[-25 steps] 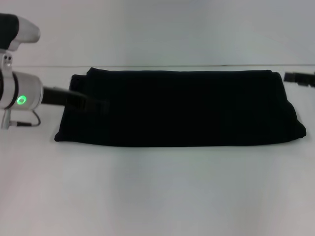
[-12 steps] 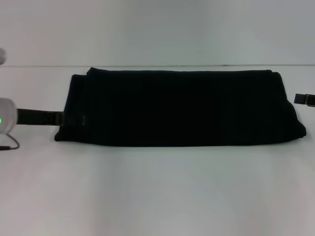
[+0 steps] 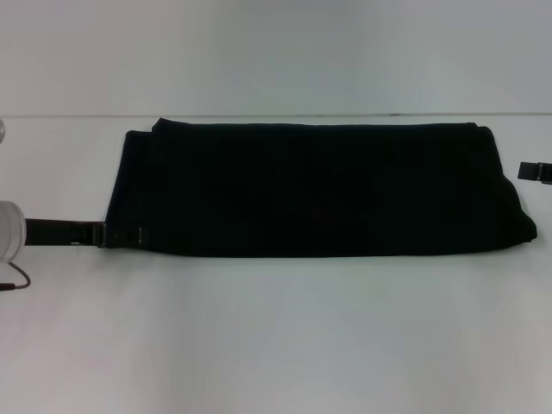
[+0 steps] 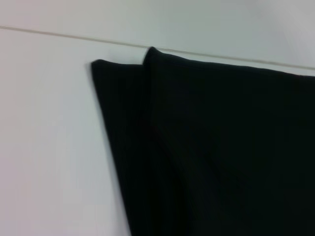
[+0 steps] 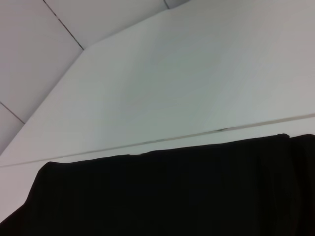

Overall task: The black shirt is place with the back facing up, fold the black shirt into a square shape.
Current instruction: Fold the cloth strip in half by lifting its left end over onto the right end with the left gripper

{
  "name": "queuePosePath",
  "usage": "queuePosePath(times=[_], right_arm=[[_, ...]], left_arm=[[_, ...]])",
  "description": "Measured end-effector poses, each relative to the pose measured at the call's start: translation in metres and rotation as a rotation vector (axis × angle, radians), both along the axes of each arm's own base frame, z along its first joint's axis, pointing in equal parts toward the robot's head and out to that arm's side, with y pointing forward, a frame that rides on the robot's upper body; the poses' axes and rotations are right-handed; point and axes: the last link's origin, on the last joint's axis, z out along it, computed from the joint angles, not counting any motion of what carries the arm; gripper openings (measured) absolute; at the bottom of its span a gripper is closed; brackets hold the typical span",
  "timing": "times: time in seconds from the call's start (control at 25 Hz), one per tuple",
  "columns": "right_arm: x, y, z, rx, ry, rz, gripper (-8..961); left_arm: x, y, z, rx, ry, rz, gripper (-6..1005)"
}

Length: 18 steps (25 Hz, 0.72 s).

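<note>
— Entry one, setting: what sort of place do you record?

— A bare test room, lab-like. My evidence: one plain white table [image 3: 276, 336], a thin seam across its surface, running back to a straight far edge.

— Entry two, surroundings?

— More white table beyond the seam, plain in my head view. My right wrist view lists light panels [image 5: 49, 69] past the far edge, parted by thin dark seams.

— Entry three, furnishings of a home, shop or kitchen?

— I list only table and light panels; all pale, evenly lit. My own arm reaches in over the table's left side.
</note>
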Motion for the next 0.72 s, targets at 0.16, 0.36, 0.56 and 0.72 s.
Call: queuePosePath(times=[0.16, 0.36, 0.56, 0.72], right_arm=[[0.0019, -0.0011, 0.0006, -0.001, -0.003, -0.006, 669], [0.0032, -0.0022, 0.0006, -0.001, -0.003, -0.010, 668], [0.0033, -0.0024, 0.0003, -0.001, -0.003, -0.009, 668], [0.0027, -0.0021, 0.0000, -0.002, -0.003, -0.007, 668]], left_arm=[[0.0033, -0.0004, -0.0041, -0.023, 0.002, -0.028, 873], [0.0026, 0.0005, -0.0026, -0.022, 0.011, -0.031, 837], [-0.0017, 0.0035, 0.0023, 0.003, 0.034, -0.035, 801], [-0.0053, 0.0044, 0.0014, -0.007, 0.058, -0.038, 732]])
